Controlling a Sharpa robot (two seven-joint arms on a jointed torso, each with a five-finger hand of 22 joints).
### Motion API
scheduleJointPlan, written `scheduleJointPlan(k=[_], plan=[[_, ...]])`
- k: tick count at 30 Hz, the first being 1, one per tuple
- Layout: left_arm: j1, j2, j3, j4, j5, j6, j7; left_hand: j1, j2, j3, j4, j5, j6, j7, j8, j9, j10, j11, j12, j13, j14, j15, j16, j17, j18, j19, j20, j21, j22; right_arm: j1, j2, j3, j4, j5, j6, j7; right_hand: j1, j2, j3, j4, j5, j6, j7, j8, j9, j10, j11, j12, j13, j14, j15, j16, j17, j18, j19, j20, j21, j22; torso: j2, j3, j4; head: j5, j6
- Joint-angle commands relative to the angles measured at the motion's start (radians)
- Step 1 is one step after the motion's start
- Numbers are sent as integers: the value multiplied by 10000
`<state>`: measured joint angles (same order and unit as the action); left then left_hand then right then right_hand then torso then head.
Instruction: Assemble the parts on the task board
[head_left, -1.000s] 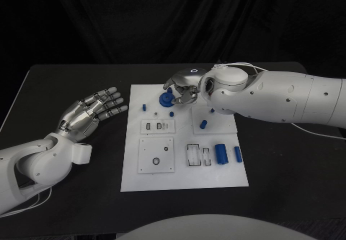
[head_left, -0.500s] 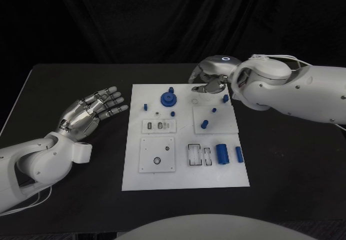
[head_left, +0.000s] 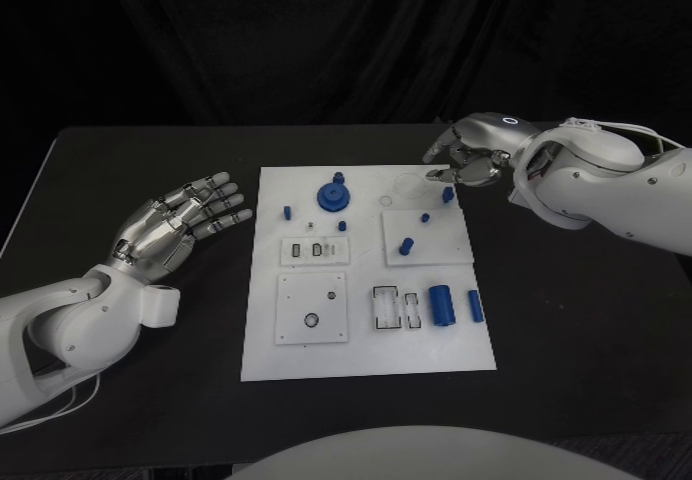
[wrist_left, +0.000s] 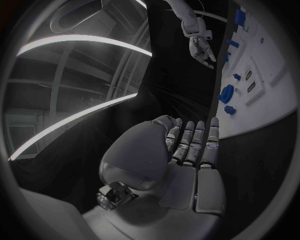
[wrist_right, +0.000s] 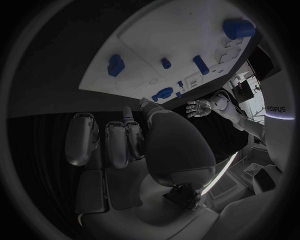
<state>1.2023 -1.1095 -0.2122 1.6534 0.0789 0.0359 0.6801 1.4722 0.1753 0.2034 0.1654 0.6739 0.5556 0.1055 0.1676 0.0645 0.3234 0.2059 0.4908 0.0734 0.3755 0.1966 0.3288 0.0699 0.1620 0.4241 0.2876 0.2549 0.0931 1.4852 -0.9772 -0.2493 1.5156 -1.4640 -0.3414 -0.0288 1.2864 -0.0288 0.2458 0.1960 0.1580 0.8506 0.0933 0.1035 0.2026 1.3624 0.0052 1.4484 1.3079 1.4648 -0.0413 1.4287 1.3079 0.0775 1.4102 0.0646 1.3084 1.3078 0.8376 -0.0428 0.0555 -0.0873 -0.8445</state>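
Your task board (head_left: 368, 355) lies mid-table, blue parts (head_left: 335, 195) toward its far edge. The right hand (head_left: 469, 160) hovers at the far right corner, fingers curled, holding nothing. Pick one part, descend squarely. The left hand (head_left: 180, 225) rests spread, empty.

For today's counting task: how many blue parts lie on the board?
9: gear, three pegs upper left; three pegs upper right; two cylinders lower right; right robot hand may hide more.
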Motion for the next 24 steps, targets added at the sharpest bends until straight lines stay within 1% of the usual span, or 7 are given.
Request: scheduleJointPlan(k=[1,4,7,11,15,19,24], plan=[[-8,26,8,8,28,171,644,-98,8,45,13,-57,26,72,24,14,28,64,41,-12,-9,58,50,-8,-24,-61,16,-47,-16,-181,-75,5,-75,208,-344,141,27,-117,-80,121,-159,14,-30,-87,-41,-188,4,-141,392,278,-89,-176,1251,-62,-86,-16,-136,1103,-4,20,-8,-37,-17],[-9,40,8,-4,28,187,635,-98,8,45,13,-57,26,72,24,14,28,64,41,-12,-9,58,50,-8,-24,-61,16,-47,-16,-308,-113,4,-143,219,-292,111,49,-137,-121,160,-243,2,-33,-119,-63,-289,-3,-226,276,223,-91,-303,1152,-37,-145,-22,-247,1052,-6,17,14,-73,-44],[-9,48,8,-10,28,203,614,-113,-2,80,11,-64,23,80,24,15,29,60,43,-12,8,69,67,-4,-32,-62,17,-46,-17,-429,-144,3,-220,226,-249,78,143,-166,-217,253,-433,-32,-42,-198,-119,-798,-10,-661,-311,45,-93,-710,847,32,-329,-24,-599,888,-1,12,33,-96,-48],[-10,31,8,-13,28,207,559,-113,-2,80,11,-64,23,80,24,15,29,60,43,-12,8,69,67,-4,-32,-62,17,-46,-17,-543,-166,2,-311,230,-243,45,244,-229,-385,387,-627,-38,-52,-264,-176,-1260,-19,-1170,-943,-112,-92,-1149,541,106,-505,-28,-1014,700,6,12,15,-103,-49],[-10,12,8,-11,28,203,523,-119,-5,92,11,-67,15,82,22,14,28,59,43,-12,12,73,70,-3,-34,-63,17,-45,-17,-605,-184,2,-350,232,-237,24,343,-251,-571,578,-769,-41,-65,-308,-229,-1887,-25,-2010,-1932,-448,-96,-2104,-166,194,-704,-29,-1562,451,11,8,15,-110,-44],[-11,9,8,-16,28,206,463,-131,-14,106,13,-76,10,88,21,13,26,61,43,-12,15,79,74,-2,-40,-65,19,-46,-18,-652,-213,1,-353,233,-245,-27,320,-292,-669,661,-868,-59,-78,-322,-248,-1880,-29,-2107,-2027,-448,-102,-2196,-227,195,-694,-30,-1621,433,3,5,16,-115,-39],[-11,22,8,-33,28,223,382,-150,-28,129,15,-90,2,101,19,13,21,69,42,-13,11,91,74,-3,-49,-68,22,-47,-19,-708,-280,0,-333,233,-281,-112,291,-339,-827,773,-972,-62,-109,-324,-268,-1367,-67,-1780,-1623,-212,-143,-1857,32,128,-464,-62,-1346,594,-2,7,5,-116,-46]])
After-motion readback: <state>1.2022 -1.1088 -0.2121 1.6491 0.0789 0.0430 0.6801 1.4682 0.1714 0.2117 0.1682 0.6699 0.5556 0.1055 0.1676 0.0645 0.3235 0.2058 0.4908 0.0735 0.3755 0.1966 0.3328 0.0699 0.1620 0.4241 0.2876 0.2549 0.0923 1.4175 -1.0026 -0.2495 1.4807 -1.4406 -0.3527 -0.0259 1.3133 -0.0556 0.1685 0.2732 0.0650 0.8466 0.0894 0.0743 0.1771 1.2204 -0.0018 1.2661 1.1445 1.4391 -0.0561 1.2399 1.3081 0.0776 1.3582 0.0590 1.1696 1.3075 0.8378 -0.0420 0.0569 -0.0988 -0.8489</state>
